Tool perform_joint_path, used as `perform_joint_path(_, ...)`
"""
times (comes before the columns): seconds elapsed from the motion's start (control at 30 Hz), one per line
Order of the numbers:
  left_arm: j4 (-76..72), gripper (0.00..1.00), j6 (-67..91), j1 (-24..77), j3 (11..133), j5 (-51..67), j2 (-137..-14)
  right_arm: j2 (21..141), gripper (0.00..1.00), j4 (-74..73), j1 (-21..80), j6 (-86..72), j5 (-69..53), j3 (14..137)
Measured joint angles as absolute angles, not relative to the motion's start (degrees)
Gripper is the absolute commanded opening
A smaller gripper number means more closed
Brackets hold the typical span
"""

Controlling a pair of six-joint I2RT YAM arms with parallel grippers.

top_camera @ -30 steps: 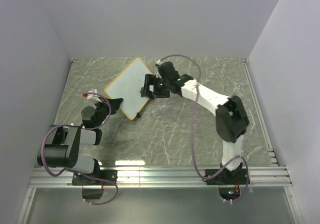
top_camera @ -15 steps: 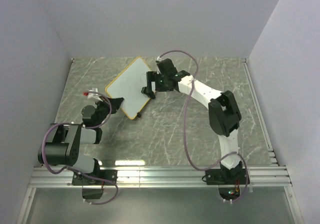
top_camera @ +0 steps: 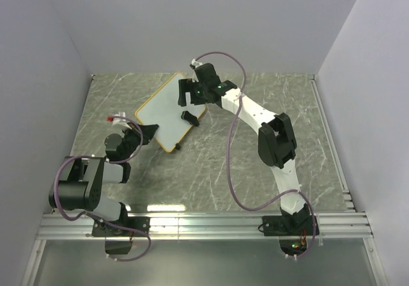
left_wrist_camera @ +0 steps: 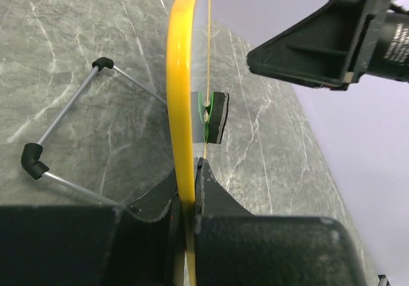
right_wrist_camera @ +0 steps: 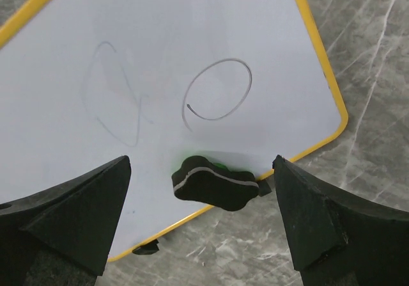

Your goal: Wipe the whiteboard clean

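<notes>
Pale grey walls [top_camera: 192, 23] box in a grey-green marbled worktop [top_camera: 217, 164]. The whiteboard [top_camera: 165, 110] stands tilted at its far left. The left fingers [left_wrist_camera: 217, 203] clamp its yellow frame. The right fingers [right_wrist_camera: 70, 215] hang spread wide over the eraser [right_wrist_camera: 214, 185] on its face.

Grey-green marbled table [top_camera: 255, 164], with the black-tipped wire stand [left_wrist_camera: 68, 105] of the tilted whiteboard [top_camera: 163, 110] down on it.

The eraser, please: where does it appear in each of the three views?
Top external: eraser left of centre, at the whiteboard's lower-right edge.
Left wrist: eraser at centre, right of the edge-on board.
Right wrist: eraser bottom centre, on the board.
Shared landmark: the yellow frame.
</notes>
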State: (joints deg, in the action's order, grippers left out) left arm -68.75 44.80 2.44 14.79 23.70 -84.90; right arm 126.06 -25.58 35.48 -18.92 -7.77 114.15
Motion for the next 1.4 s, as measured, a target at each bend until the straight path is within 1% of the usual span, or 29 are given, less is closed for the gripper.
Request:
perform_joint_path(0.1,-68.8,0.01,44.8,2.4,14.8,23.7,-84.9,127.1,0.99,-25.6,35.5,-19.6,-7.9,114.1)
perform_joint_path(0.2,-68.8,0.01,44.8,2.4,14.9,23.8,-85.0,128.2,0.94,-26.3,35.5,-20.1,-7.8,113.9)
perform_joint_path(0.23,-68.8,0.01,44.8,2.4,14.9,23.9,-85.0,128.6,0.85,-26.6,35.6,-20.1,-7.8,113.9)
perform_joint_path(0.3,-68.8,0.01,44.8,2.4,15.0,23.9,-85.1,129.3,0.75,-26.9,35.7,-20.0,-7.7,113.9)
perform_joint_path(0.33,-68.8,0.01,44.8,2.4,15.0,23.9,-85.1,129.6,0.62,-26.9,35.8,-20.1,-7.8,113.9)
perform_joint_path(0.43,-68.8,0.01,44.8,2.5,15.2,24.2,-85.3,130.5,0.44,-26.9,36.0,-20.4,-8.4,113.9)
perform_joint_path(0.53,-68.7,0.01,44.8,2.5,15.2,24.3,-85.4,130.6,0.35,-26.2,36.3,-21.1,-9.2,113.9)
perform_joint_path(0.6,-68.7,0.01,44.8,2.5,15.2,24.3,-85.4,130.6,0.27,-26.2,36.6,-21.1,-9.5,113.9)
perform_joint_path(0.63,-68.7,0.01,44.8,2.5,15.2,24.3,-85.4,130.7,0.14,-26.2,36.6,-21.4,-9.6,113.8)
perform_joint_path(0.67,-68.6,0.01,44.8,2.5,15.2,24.3,-85.4,130.7,0.07,-26.1,36.6,-21.3,-9.8,113.6)
perform_joint_path(0.7,-68.6,0.01,44.9,2.5,15.2,24.3,-85.4,130.7,0.02,-26.1,36.6,-21.5,-10.0,113.5)
perform_joint_path(0.73,-68.5,0.01,44.9,2.5,15.2,24.2,-85.4,130.6,0.00,-25.8,36.6,-21.7,-10.1,113.2)
perform_joint_path(0.83,-68.6,0.01,45.4,2.5,15.2,24.1,-85.7,129.9,0.00,-24.5,36.6,-22.3,-10.5,111.3)
perform_joint_path(0.93,-68.6,0.01,45.4,2.7,15.3,24.6,-85.8,125.7,0.00,-23.2,36.7,-22.9,-10.7,104.9)
perform_joint_path(1.03,-68.5,0.01,45.3,3.1,15.4,24.9,-85.8,116.1,0.00,-24.2,37.3,-23.4,-9.8,92.3)
perform_joint_path(1.07,-68.4,0.01,45.3,3.1,15.5,24.9,-85.8,110.9,0.00,-26.8,37.4,-23.9,-9.1,86.9)
perform_joint_path(1.1,-68.4,0.01,45.4,3.1,15.5,24.9,-85.9,107.6,0.00,-28.4,37.3,-24.4,-8.6,84.2)
perform_joint_path(1.13,-68.5,0.01,45.5,3.1,15.5,24.9,-86.0,104.2,0.09,-29.8,37.3,-24.8,-8.1,82.1)
perform_joint_path(1.2,-68.5,0.01,45.7,3.1,15.6,24.9,-86.1,98.1,0.41,-32.8,37.3,-26.0,-6.8,80.6)
perform_joint_path(1.23,-68.5,0.01,45.7,3.1,15.7,24.9,-86.2,95.8,0.72,-33.4,37.3,-26.3,-6.1,80.8)
perform_joint_path(1.27,-68.5,0.01,45.7,3.1,15.8,25.0,-86.4,94.1,0.84,-34.0,37.3,-26.8,-5.4,81.3)
perform_joint_path(1.3,-68.6,0.01,45.7,3.1,15.9,25.0,-86.5,92.6,0.93,-34.5,37.3,-26.8,-4.9,82.1)
perform_joint_path(1.33,-68.6,0.01,45.8,3.1,15.9,25.0,-86.6,91.7,0.96,-34.9,37.3,-26.8,-4.3,83.3)
perform_joint_path(1.4,-68.7,0.01,45.8,3.1,15.9,25.0,-86.7,90.7,0.96,-34.8,37.3,-26.8,-3.1,85.1)
